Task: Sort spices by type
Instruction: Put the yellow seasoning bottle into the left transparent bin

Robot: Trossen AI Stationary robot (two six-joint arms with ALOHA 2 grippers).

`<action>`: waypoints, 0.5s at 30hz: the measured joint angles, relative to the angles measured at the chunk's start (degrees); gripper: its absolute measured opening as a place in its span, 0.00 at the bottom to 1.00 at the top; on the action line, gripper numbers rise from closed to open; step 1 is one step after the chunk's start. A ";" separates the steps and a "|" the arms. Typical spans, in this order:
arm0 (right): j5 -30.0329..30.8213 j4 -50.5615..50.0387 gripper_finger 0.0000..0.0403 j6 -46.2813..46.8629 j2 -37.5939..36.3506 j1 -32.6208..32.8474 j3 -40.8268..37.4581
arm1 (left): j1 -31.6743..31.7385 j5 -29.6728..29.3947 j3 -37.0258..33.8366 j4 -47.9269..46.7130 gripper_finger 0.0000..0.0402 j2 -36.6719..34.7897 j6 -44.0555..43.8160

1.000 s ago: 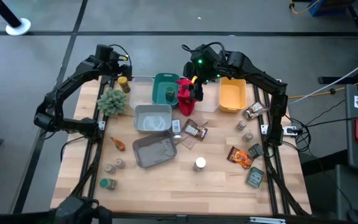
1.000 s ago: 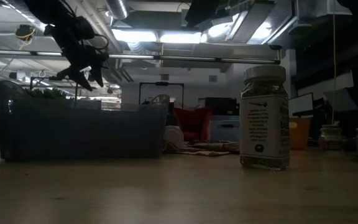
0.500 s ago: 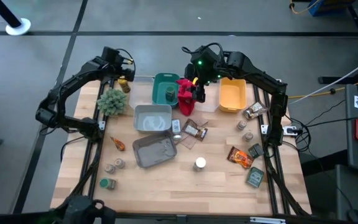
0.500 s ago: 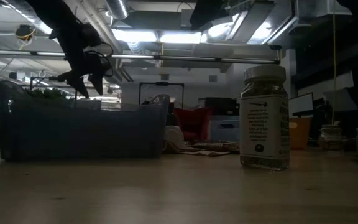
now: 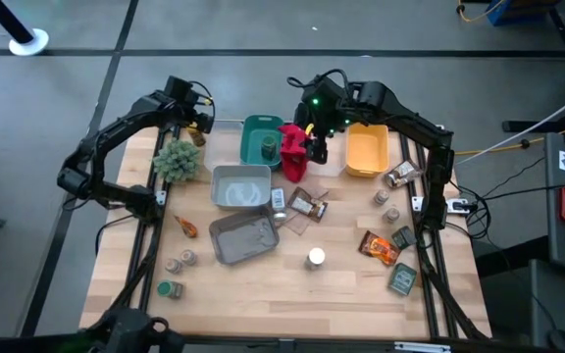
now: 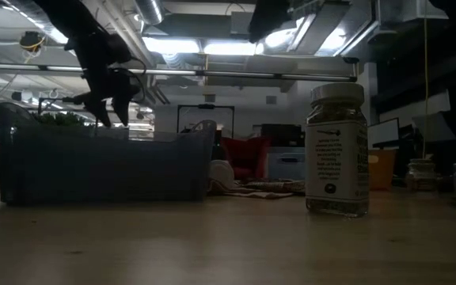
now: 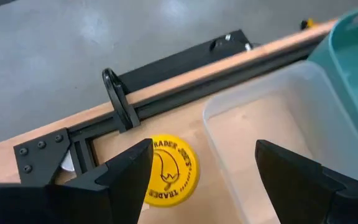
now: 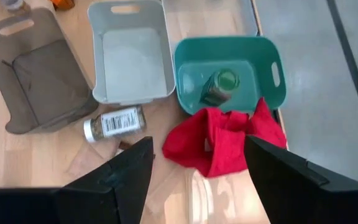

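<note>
My left gripper (image 7: pixel 204 180) hangs open over the table's far left corner. A jar with a yellow lid (image 7: pixel 166 170) stands below it, close to one finger and untouched; the high view shows this jar (image 5: pixel 195 133) beside the plant. My right gripper (image 8: pixel 197 177) is open above the red cloth (image 8: pixel 219 140), which drapes over the rim of the teal bin (image 8: pixel 272 62). A green-lidded jar (image 8: pixel 219 84) stands in that bin. Other spice jars (image 5: pixel 314 258) (image 5: pixel 170 289) and packets (image 5: pixel 379 247) (image 5: pixel 403 279) lie scattered on the near half.
A clear tub (image 7: pixel 278 124) stands between the yellow-lidded jar and the teal bin. A white bin (image 5: pixel 240 186) and a grey bin (image 5: pixel 243 237) stand mid-table, and a yellow bin (image 5: pixel 366 149) at the far edge. A bushy plant (image 5: pixel 178 159) is at the left. A jar (image 8: pixel 114 123) lies on its side.
My left gripper has sunk a little, over the yellow-lidded jar, rolling somewhat as it went. My right gripper has tipped slightly above the red cloth without leaving its place.
</note>
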 joint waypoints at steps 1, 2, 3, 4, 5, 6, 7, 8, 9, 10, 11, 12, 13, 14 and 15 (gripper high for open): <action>0.00 -0.20 0.62 0.00 -0.08 0.00 0.00 | -0.23 -0.37 0.00 -0.21 0.68 0.19 0.67; -0.07 -0.25 0.62 0.00 -0.35 0.00 0.00 | -0.38 -0.75 0.00 -0.44 0.68 0.30 0.94; -0.31 -0.35 0.62 0.00 -0.64 0.00 0.00 | -0.48 -1.00 0.00 -0.70 0.68 0.36 1.12; -0.45 -0.30 0.62 0.00 -0.87 0.00 0.00 | -0.56 -1.44 0.00 -0.74 0.68 0.46 1.28; -0.46 -0.30 0.62 0.00 -1.18 0.00 0.00 | -0.70 -1.86 0.00 -0.69 0.68 0.62 1.30; -0.45 -0.34 0.62 0.00 -1.38 0.00 0.00 | -0.69 -2.16 0.00 -0.75 0.68 0.77 1.30; -0.44 -0.31 0.62 0.00 -1.43 0.00 0.00 | -0.72 -2.61 0.00 -0.72 0.68 0.97 1.27; -0.44 -0.33 0.62 0.00 -1.45 0.02 0.00 | -0.94 -3.19 0.00 -0.59 0.68 1.14 1.21; -0.44 -0.33 0.62 0.00 -1.44 0.02 0.00 | -1.18 -4.08 0.00 -0.54 0.68 1.37 1.09; -0.44 -0.33 0.62 0.00 -1.44 0.02 0.00 | -1.45 -4.85 0.00 -0.56 0.68 1.67 1.02; -0.45 -0.33 0.62 0.00 -1.44 0.02 0.00 | -1.78 -5.67 0.00 -0.54 0.68 2.05 0.98; -0.44 -0.33 0.62 0.00 -1.44 0.02 0.00 | -2.11 -6.53 0.00 -0.56 0.68 2.43 0.95; -0.44 -0.33 0.62 0.00 -1.44 0.02 0.00 | -2.37 -7.46 0.00 -0.58 0.68 2.79 0.93; -0.44 -0.34 0.62 0.00 -1.44 0.02 0.00 | -2.61 -8.26 0.00 -0.62 0.68 3.07 0.91; -0.44 -0.33 0.62 0.00 -1.44 0.02 0.00 | -2.84 -9.00 0.00 -0.62 0.68 3.36 0.85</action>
